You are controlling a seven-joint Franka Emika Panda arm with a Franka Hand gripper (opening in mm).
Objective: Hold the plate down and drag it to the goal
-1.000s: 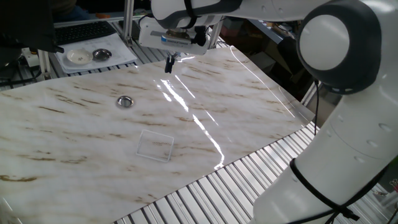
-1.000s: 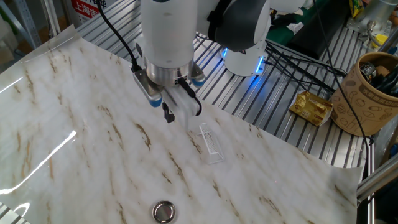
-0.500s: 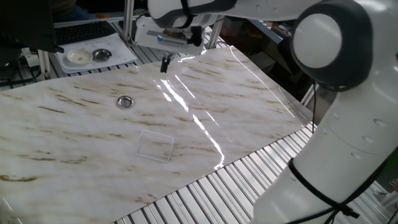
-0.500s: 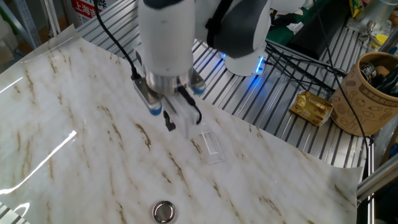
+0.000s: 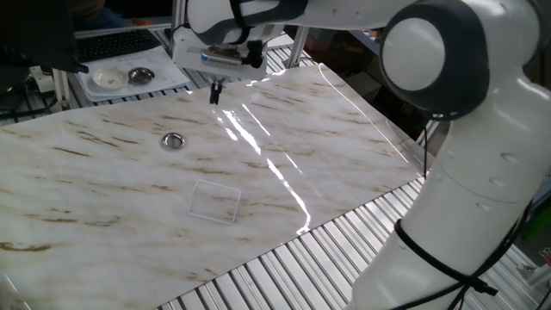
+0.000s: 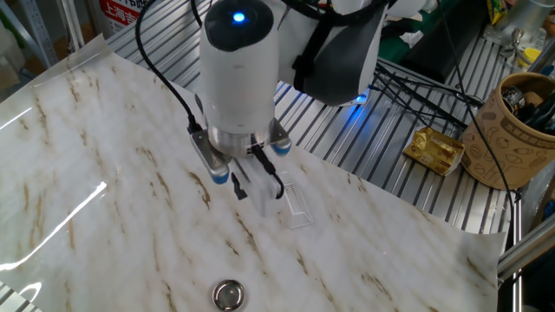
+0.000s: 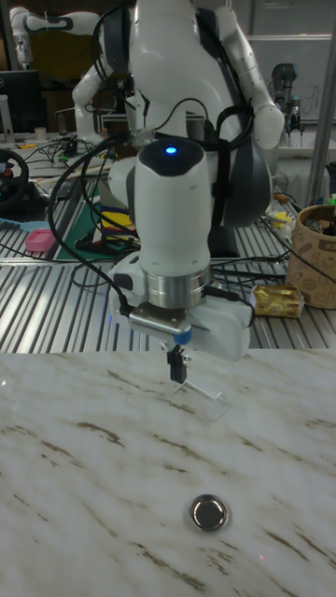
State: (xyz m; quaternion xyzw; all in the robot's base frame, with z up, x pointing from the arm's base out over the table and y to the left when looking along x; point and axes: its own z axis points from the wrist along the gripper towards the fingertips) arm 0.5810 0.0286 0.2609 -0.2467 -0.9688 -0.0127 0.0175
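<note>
Nothing of the task looks done yet: the gripper (image 5: 215,93), fingers pinched narrow and holding nothing, hangs above the far marble table (image 5: 344,155), well apart from the plate (image 5: 173,140), which lies outside the goal (image 5: 214,201) nearer the camera.

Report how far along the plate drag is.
Nothing looks finished: the plate sits on the marble apart from the goal outline. In hand: the gripper hangs over the table beyond the plate, fingers together, touching nothing. Left: come down on the plate, press it, and slide it into the outline.
</note>
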